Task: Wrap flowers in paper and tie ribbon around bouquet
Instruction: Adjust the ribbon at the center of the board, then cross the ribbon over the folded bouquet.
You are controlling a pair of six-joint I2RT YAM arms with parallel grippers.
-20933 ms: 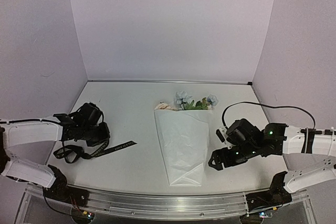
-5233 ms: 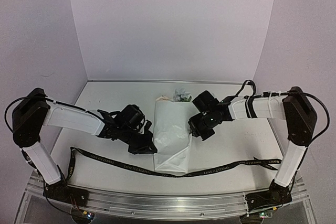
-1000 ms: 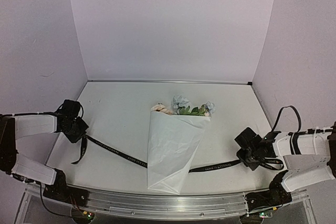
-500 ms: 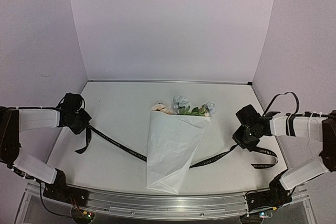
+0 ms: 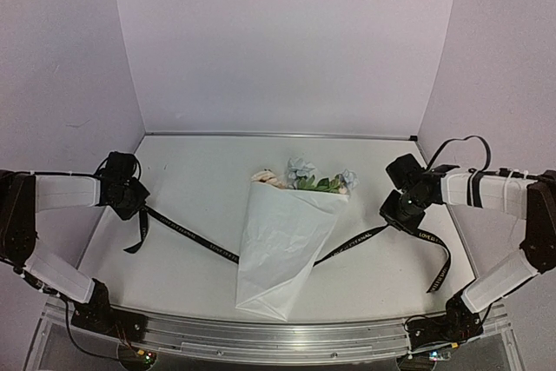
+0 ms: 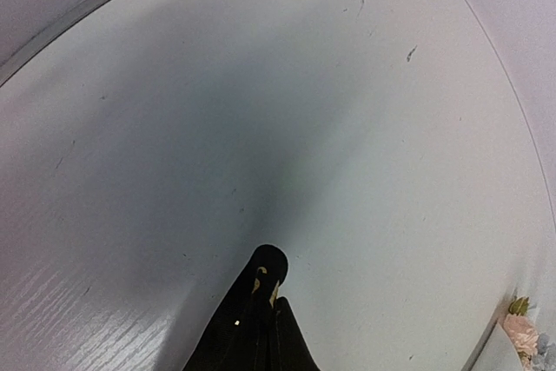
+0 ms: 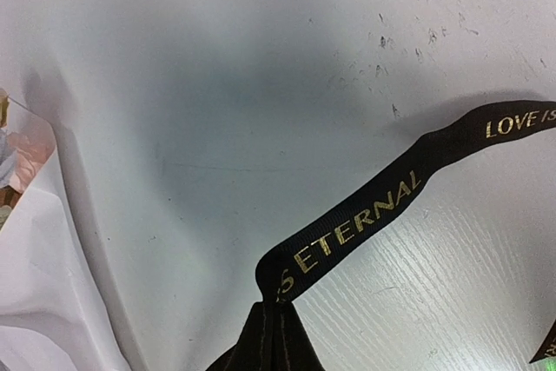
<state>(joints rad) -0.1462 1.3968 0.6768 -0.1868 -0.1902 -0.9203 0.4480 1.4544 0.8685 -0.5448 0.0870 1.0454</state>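
At the middle of the table (image 5: pixel 200 162) the bouquet (image 5: pixel 282 249) lay with its blooms toward the far side and the cone's tip toward the near edge. The ribbon (image 5: pixel 187 236) passed out of sight beneath the paper, one length running out to each side. My left gripper (image 5: pixel 130 203) had its fingers pressed together on the left length. My right gripper (image 5: pixel 401 212) pinched the right length likewise. To tie well, I judged I should carry both ends up over the cone's narrow part and cross them there under even tension, never tugging hard enough to slide the cone or crease the paper.
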